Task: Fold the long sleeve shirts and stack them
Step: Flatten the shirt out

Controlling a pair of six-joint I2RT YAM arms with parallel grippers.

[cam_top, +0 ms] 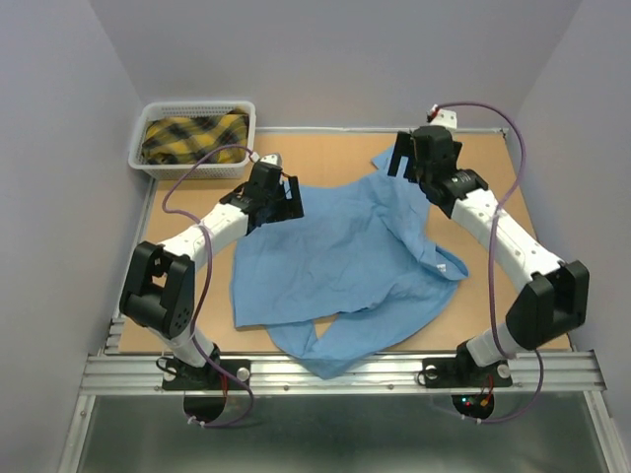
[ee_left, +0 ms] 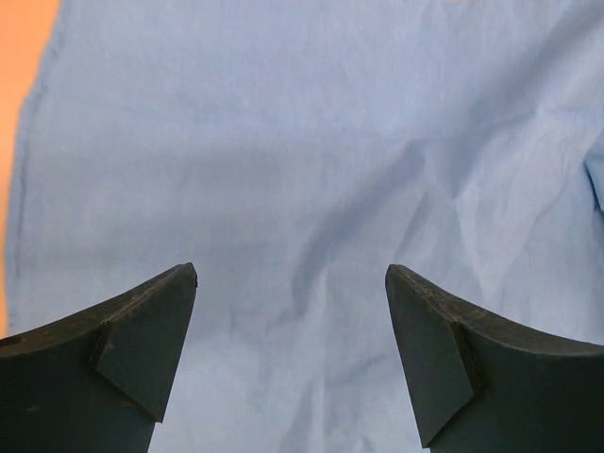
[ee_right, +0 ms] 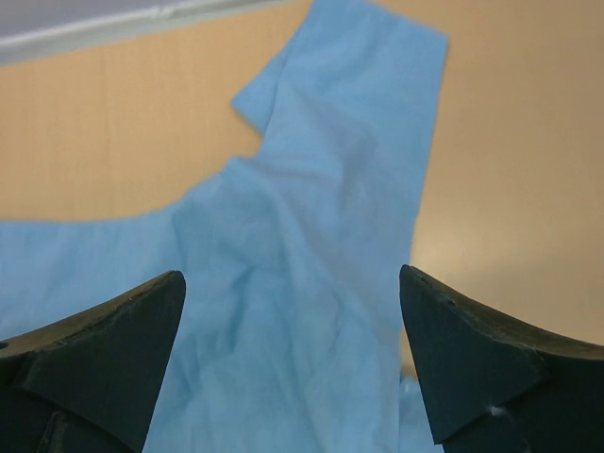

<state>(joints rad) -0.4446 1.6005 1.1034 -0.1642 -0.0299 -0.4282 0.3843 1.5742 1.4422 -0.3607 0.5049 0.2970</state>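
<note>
A light blue long sleeve shirt [cam_top: 335, 261] lies loosely spread and wrinkled across the middle of the wooden table [cam_top: 523, 197], with one part trailing toward the near edge. My left gripper [cam_top: 284, 197] hovers over the shirt's far left part. In the left wrist view it [ee_left: 291, 269] is open, with only flat blue cloth [ee_left: 283, 142] between the fingers. My right gripper [cam_top: 406, 160] hangs over the shirt's far right end. Seen from the right wrist, it [ee_right: 293, 274] is open above a narrow strip of the shirt [ee_right: 311, 245], holding nothing.
A white mesh basket [cam_top: 138, 148] at the far left corner holds a yellow and black plaid cloth [cam_top: 192, 136]. Grey walls close in the table at the back and sides. A metal rail [cam_top: 335, 370] runs along the near edge.
</note>
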